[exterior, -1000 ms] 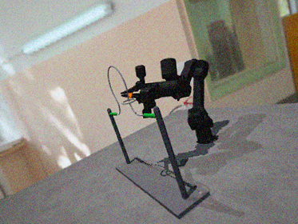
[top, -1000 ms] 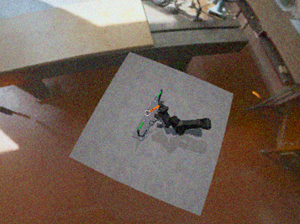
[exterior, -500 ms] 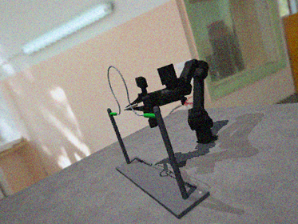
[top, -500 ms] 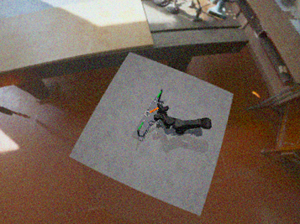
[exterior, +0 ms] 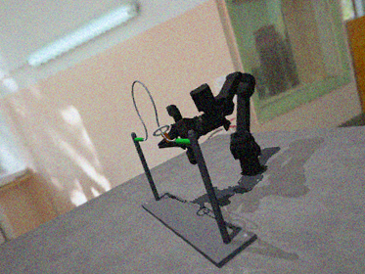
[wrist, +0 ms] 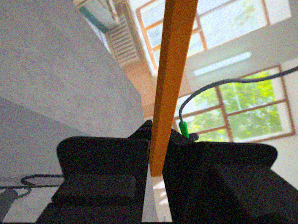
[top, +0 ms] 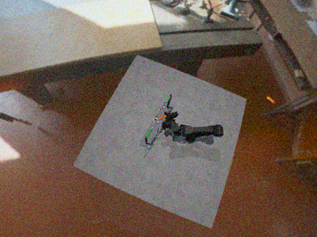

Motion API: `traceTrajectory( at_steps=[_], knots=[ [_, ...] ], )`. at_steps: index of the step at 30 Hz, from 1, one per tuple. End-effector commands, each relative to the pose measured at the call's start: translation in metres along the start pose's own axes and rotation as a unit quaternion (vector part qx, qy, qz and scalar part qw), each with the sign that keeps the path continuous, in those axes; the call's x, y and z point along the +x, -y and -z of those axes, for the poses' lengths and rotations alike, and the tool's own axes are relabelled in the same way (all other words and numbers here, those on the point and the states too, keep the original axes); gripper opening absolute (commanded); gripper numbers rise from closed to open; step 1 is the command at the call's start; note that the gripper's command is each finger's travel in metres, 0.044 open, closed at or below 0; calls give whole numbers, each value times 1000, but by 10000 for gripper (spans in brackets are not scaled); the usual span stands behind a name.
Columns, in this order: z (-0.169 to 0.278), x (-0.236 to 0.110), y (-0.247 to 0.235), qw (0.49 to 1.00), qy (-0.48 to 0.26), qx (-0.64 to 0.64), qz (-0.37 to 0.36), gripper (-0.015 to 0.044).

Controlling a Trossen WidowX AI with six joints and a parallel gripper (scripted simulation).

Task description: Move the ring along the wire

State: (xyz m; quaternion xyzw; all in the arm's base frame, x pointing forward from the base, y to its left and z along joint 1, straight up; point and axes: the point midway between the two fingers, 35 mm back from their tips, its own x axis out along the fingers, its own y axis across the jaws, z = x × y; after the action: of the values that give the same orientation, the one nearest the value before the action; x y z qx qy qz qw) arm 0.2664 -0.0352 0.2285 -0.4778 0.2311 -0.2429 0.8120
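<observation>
A wire stand has two dark posts, the far post [exterior: 147, 170] and the near post [exterior: 208, 188], on a grey base plate [exterior: 179, 226]. The thin grey wire [exterior: 141, 89] [wrist: 225, 82] arcs between two green parts, the far one [exterior: 138, 139] [top: 168, 98] and the near one [exterior: 182, 141] [top: 148, 133] [wrist: 183, 129]. My gripper [exterior: 171, 137] [top: 168, 117] [wrist: 152, 124] is shut on the orange handle [wrist: 170, 75] [top: 161, 117]. The ring [exterior: 164, 132] [top: 155, 120] hangs level between the posts, close to the near green part. Whether it touches the wire is too small to tell.
The stand and my arm's base [exterior: 247, 160] sit on a grey square table top [top: 117, 166] [exterior: 324, 201]. Wooden benches [top: 70, 29] and shelves [top: 301, 46] stand on the orange floor around it, well away.
</observation>
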Motion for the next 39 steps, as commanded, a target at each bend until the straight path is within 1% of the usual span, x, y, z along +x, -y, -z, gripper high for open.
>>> traceTrajectory(
  at_steps=[1, 11, 18, 39],
  knots=[
    [2, 2, -12, 1000, 2, 16, -19, -150],
    [0, -2, -33, 995, -5, 76, -59, -150],
    [-5, -9, -57, 983, -14, 147, -104, -150],
    [-37, -39, -115, 913, -38, 338, -226, -150]
  ],
)
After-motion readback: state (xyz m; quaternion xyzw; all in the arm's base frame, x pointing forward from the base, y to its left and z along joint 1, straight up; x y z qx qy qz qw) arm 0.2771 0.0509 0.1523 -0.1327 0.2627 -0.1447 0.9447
